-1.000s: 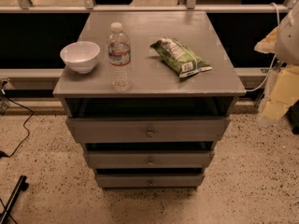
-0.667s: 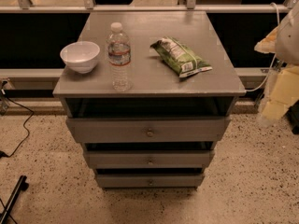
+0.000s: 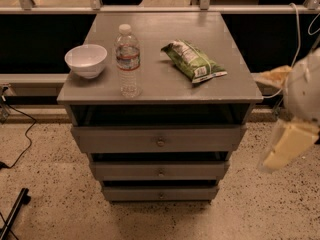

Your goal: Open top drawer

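Well to the left of the gripper (image 3: 286, 148) and about level with it sits the top drawer (image 3: 125, 140), its small round knob (image 3: 160, 142) at the centre of the long front. The gripper hangs out to the right of the cabinet, touching nothing and carrying nothing that I can see; whether it is open or closed I cannot tell.

To do this well, I would bring it across to the left until it squarely faces the knob, close on the knob alone, then pull straight out. A crooked pull could jam the drawer or shake the water bottle (image 3: 128, 61) standing up and to the left, on the top.

Compared with a second ago, the gripper has dropped lower and edged slightly left, nearer drawer height. The bottle, bowl (image 3: 86, 60) and snack bag (image 3: 192, 60) have not moved.
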`<action>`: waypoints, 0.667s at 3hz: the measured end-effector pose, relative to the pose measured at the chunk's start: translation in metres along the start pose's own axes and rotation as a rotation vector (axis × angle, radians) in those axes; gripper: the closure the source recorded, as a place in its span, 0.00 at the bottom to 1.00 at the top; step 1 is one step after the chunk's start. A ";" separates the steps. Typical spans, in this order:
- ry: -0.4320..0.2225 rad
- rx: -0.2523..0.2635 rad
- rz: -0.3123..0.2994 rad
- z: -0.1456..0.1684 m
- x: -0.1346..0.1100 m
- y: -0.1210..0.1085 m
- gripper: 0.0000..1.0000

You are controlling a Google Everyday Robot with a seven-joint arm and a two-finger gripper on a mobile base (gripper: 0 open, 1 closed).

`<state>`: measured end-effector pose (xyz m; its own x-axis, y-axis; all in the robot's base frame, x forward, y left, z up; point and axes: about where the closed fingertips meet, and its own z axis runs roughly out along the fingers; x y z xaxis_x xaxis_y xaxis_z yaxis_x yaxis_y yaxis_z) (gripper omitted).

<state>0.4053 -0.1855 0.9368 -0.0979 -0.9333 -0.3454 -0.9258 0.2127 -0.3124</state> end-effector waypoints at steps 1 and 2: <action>-0.052 0.010 0.027 0.015 0.019 0.019 0.00; -0.001 0.009 0.003 0.021 0.017 0.022 0.00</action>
<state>0.3913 -0.1908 0.9057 -0.1006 -0.9324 -0.3472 -0.9224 0.2182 -0.3188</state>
